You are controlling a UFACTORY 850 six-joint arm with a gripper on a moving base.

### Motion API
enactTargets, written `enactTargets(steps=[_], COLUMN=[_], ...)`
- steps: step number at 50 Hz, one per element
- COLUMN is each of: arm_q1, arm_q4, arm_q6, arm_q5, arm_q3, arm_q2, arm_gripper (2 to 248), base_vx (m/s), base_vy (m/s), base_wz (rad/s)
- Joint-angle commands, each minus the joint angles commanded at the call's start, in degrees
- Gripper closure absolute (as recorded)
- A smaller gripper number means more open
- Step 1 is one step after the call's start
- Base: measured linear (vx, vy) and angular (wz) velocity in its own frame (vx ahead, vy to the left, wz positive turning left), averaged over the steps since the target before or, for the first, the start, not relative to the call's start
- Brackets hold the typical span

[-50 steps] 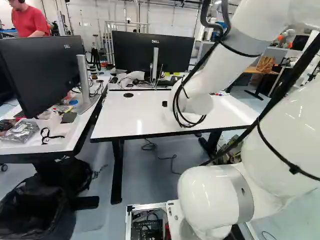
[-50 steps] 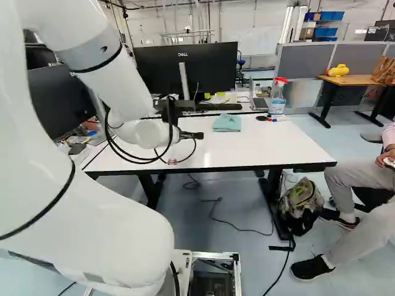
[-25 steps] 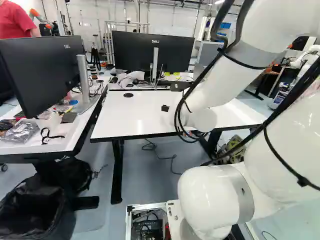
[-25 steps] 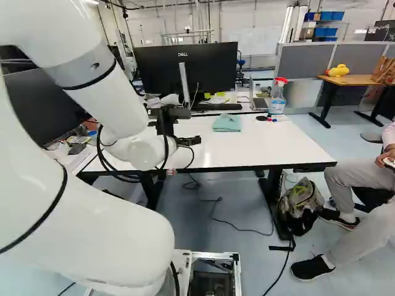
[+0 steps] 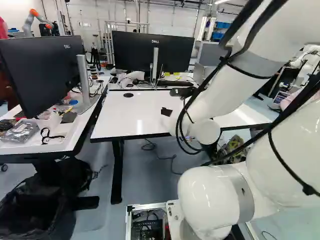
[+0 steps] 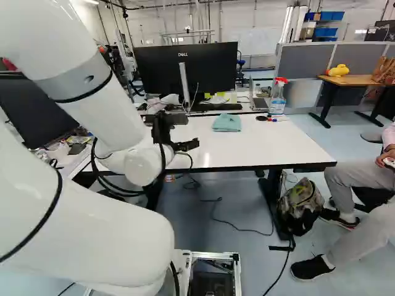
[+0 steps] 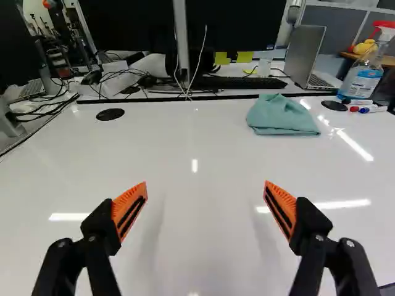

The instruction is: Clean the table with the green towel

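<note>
Left base view: the white arm (image 5: 220, 90) slants across in front of the worktop (image 5: 130, 112). Over to the right base view, and here's the black hand (image 6: 194, 143), left of the green towel (image 6: 227, 123), which sits bunched near the far edge, spray bottle (image 6: 278, 98) to its right. Wrist view: fingers spread wide, towel lying ahead on the worktop!

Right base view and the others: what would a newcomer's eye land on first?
Probably the huge white arm, which fills the left of the right base view. Next, the folded green towel on the glossy white table, ahead of the open gripper with its bright orange pads. The red-topped spray bottle stands beyond the towel, to its right in that base view.
</note>
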Motion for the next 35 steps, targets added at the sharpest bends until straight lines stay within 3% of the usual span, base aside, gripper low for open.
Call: enactTargets(steps=[35], arm_q1=[0.15], arm_q4=[-0.35], arm_q6=[0.00], arm_q5=[2.07], arm_q3=[1.48], arm_q2=[0.62], arm_gripper=[3], base_vx=[0.000], base_vy=[0.000], base_wz=[0.000])
